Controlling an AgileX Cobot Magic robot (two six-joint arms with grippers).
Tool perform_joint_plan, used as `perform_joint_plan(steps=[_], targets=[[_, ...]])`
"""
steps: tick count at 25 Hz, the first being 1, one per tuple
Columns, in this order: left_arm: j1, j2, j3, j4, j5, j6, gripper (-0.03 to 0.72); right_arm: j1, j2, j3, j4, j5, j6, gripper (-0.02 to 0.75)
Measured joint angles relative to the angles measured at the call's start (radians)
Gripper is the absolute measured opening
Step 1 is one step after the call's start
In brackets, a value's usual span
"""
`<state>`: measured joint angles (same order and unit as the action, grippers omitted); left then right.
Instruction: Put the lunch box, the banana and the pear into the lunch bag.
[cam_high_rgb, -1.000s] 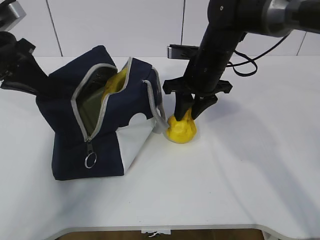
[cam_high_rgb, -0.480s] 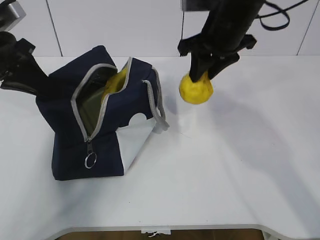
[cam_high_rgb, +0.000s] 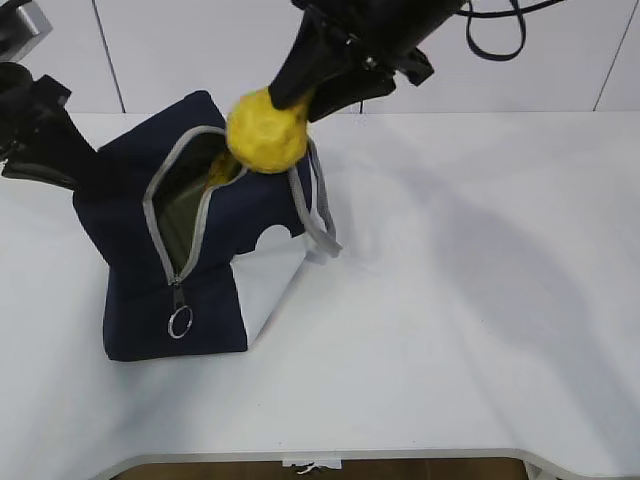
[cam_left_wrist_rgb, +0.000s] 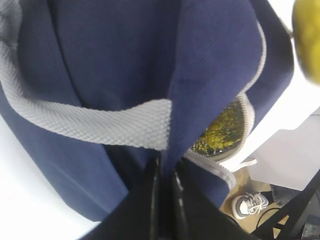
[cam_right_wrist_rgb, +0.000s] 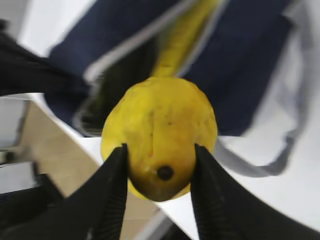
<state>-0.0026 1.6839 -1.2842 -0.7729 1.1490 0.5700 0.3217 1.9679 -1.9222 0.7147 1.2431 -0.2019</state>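
**Above the bag mouth: pear aloft**

On the white table (cam_high_rgb: 450, 330) before a pale panelled wall, the right claw (cam_right_wrist_rgb: 159, 172) grips the pear (cam_high_rgb: 265, 130), blossom end down, over the unzipped lunch bag (cam_high_rgb: 130, 300). Left claw (cam_left_wrist_rgb: 165, 192) pinches its fabric.

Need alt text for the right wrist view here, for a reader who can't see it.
The right gripper clamps the yellow pear between its black fingers, above the open navy lunch bag. The banana shows inside the bag's opening, blurred.
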Motion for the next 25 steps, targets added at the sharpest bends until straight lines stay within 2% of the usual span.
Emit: perform_joint_plan(steps=[2,8,14,21,24,25], targets=[[0.000,0.000,0.000,-0.003,0.002,0.000,-0.006,0.002,0.017,0.000,0.060,-0.004,-0.020,0.298],[0.000,0.000,0.000,-0.026,0.005,0.000,-0.006,0.004,0.088,-0.001,0.142,-0.042,-0.055,0.298],[0.000,0.000,0.000,-0.086,0.024,0.000,-0.006,0.018,0.159,-0.002,0.171,-0.116,-0.077,0.298],[0.003,0.000,0.000,-0.174,0.044,-0.001,-0.006,0.077,0.172,-0.004,0.225,-0.193,-0.157,0.302],[0.003,0.000,0.000,-0.180,0.044,-0.001,-0.006,0.100,0.178,-0.004,0.226,-0.201,-0.167,0.344],[0.002,0.000,0.000,-0.181,0.045,-0.001,-0.006,0.104,0.179,-0.004,0.230,-0.201,-0.169,0.391]])
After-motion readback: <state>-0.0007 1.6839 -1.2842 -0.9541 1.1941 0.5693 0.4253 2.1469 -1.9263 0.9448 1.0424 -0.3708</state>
